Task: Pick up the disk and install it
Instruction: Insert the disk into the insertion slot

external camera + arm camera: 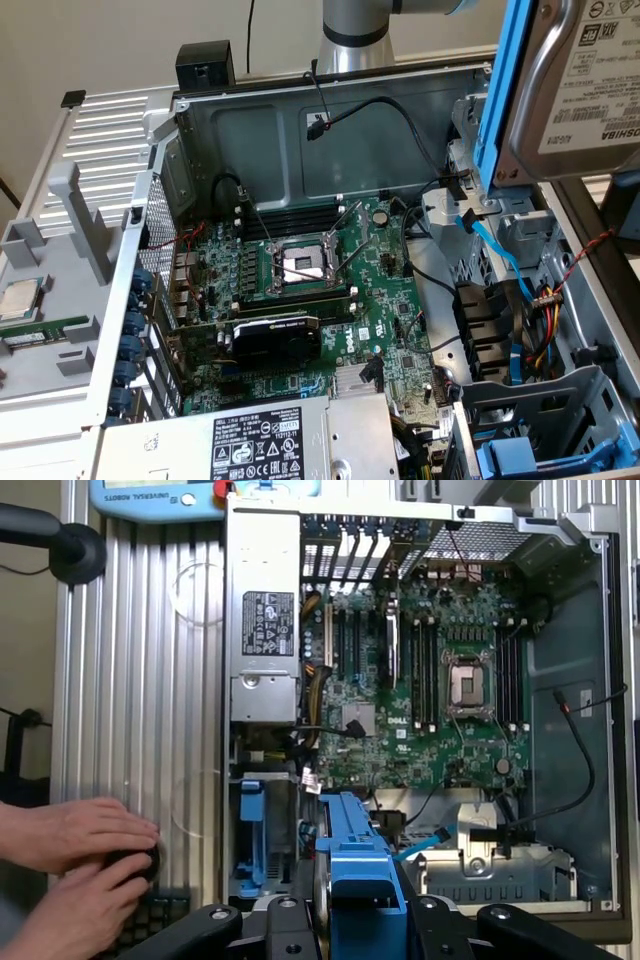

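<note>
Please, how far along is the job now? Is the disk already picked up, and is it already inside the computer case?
Done: the disk is picked up and hangs above the open computer case. In hand: the pincer is closed on the disk's blue carrier. Left: the installing, as the disk sits in no bay of the case yet.

The exterior view looked slantwise, close, into the computer case [300,130]; the wrist view faced down past the disk [360,880], sharing the motherboard [400,730].
</note>
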Motion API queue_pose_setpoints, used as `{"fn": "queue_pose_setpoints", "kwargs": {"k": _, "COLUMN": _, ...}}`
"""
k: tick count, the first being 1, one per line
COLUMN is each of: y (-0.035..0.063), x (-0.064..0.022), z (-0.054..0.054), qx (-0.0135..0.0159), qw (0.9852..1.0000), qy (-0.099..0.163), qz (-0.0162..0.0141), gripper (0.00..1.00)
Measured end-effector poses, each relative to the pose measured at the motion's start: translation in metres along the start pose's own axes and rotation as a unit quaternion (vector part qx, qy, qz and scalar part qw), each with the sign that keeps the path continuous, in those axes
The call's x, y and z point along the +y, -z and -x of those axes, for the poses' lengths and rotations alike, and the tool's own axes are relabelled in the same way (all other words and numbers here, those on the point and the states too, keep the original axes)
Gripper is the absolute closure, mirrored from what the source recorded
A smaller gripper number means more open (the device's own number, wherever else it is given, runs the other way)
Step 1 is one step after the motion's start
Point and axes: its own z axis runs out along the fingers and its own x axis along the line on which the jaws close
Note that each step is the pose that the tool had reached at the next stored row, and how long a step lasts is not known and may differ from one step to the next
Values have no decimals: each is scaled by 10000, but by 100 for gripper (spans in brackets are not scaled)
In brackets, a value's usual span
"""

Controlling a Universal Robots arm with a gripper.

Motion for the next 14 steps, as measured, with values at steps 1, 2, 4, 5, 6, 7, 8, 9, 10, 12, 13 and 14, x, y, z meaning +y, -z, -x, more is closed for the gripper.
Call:
{"fn": "queue_pose_setpoints", "kwargs": {"k": 1, "y": 0, "x": 0, "z": -12, "qx": 1, "qw": 10000, "qy": -1, "qz": 0, "gripper": 63}}
{"fn": "queue_pose_setpoints", "kwargs": {"k": 2, "y": -1, "x": 0, "z": -24, "qx": 0, "qw": 10000, "qy": -1, "qz": 0, "gripper": 63}}
{"fn": "queue_pose_setpoints", "kwargs": {"k": 4, "y": -2, "x": -1, "z": -53, "qx": 0, "qw": 10000, "qy": -2, "qz": 0, "gripper": 63}}
{"fn": "queue_pose_setpoints", "kwargs": {"k": 5, "y": -3, "x": -1, "z": -74, "qx": 0, "qw": 10000, "qy": -1, "qz": 0, "gripper": 63}}
{"fn": "queue_pose_setpoints", "kwargs": {"k": 6, "y": -6, "x": -1, "z": -93, "qx": 0, "qw": 10000, "qy": -1, "qz": 0, "gripper": 63}}
{"fn": "queue_pose_setpoints", "kwargs": {"k": 7, "y": -11, "x": -2, "z": -112, "qx": 0, "qw": 10000, "qy": -2, "qz": 0, "gripper": 63}}
{"fn": "queue_pose_setpoints", "kwargs": {"k": 8, "y": -18, "x": -2, "z": -130, "qx": -2, "qw": 10000, "qy": -2, "qz": 0, "gripper": 63}}
{"fn": "queue_pose_setpoints", "kwargs": {"k": 9, "y": -26, "x": -3, "z": -147, "qx": -1, "qw": 10000, "qy": -2, "qz": 0, "gripper": 63}}
{"fn": "queue_pose_setpoints", "kwargs": {"k": 10, "y": -37, "x": -4, "z": -163, "qx": -2, "qw": 10000, "qy": -2, "qz": 0, "gripper": 63}}
{"fn": "queue_pose_setpoints", "kwargs": {"k": 12, "y": -69, "x": -5, "z": -188, "qx": -3, "qw": 10000, "qy": -3, "qz": 0, "gripper": 63}}
{"fn": "queue_pose_setpoints", "kwargs": {"k": 13, "y": -86, "x": -7, "z": -199, "qx": -1, "qw": 10000, "qy": -3, "qz": 0, "gripper": 63}}
{"fn": "queue_pose_setpoints", "kwargs": {"k": 14, "y": -102, "x": -9, "z": -216, "qx": -1, "qw": 10000, "qy": -2, "qz": 0, "gripper": 63}}
